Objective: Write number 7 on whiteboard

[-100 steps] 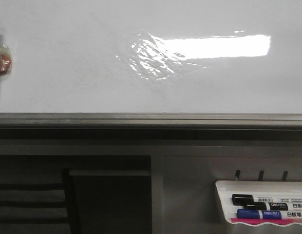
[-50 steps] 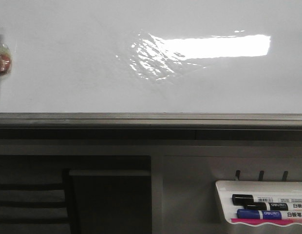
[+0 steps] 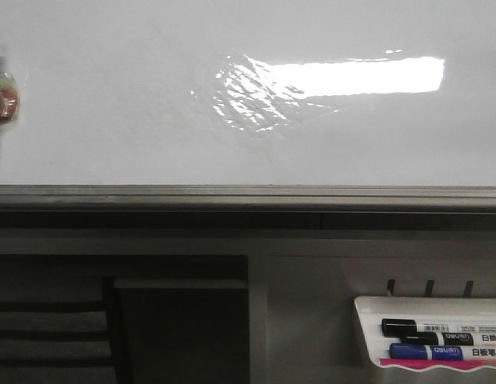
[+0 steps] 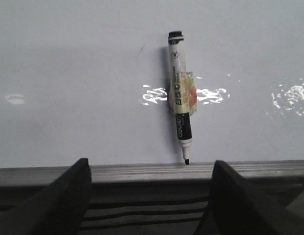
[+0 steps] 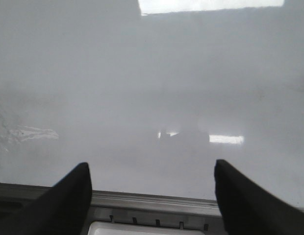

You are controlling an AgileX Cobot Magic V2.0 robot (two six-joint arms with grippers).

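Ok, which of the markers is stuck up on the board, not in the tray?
The taped black-and-clear marker on the whiteboard, tip down. The black and blue ones lie in the tray.

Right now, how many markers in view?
3. One marker hangs on the whiteboard at its left edge, tip down. A black-capped marker and a blue-capped marker lie in the tray. More may be hidden off-frame.
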